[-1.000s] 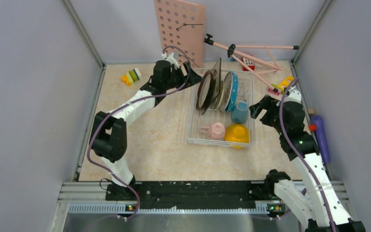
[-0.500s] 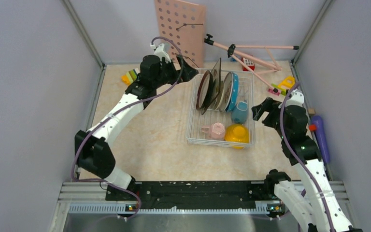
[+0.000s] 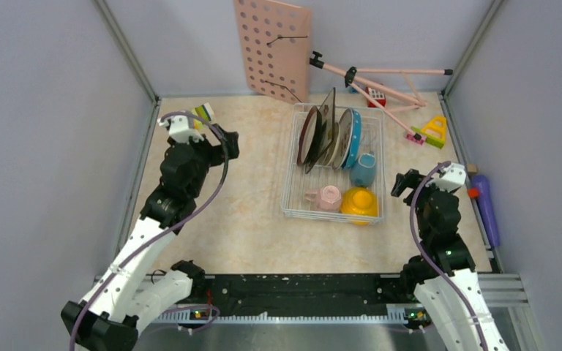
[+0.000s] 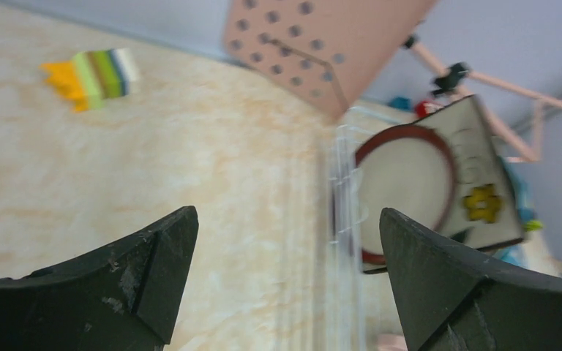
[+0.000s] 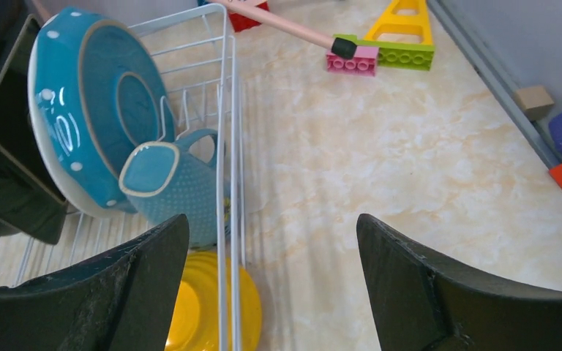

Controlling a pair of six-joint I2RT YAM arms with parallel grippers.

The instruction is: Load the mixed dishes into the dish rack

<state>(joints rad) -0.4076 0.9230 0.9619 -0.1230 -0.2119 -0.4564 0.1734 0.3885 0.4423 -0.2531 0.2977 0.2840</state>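
Both claws stand apart and empty: left claw (image 4: 285, 219) well clear of the dish rack (image 3: 290, 191), right claw (image 5: 271, 219) near its right wall. The mixed dishes (image 3: 350, 139) all sit inside, so loading looks done; pull back without clipping the wire rim.

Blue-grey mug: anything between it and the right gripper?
Only the low wire side wall of the dish rack: the blue-grey mug sits just inside it, the open right gripper outside. Nothing else visible.
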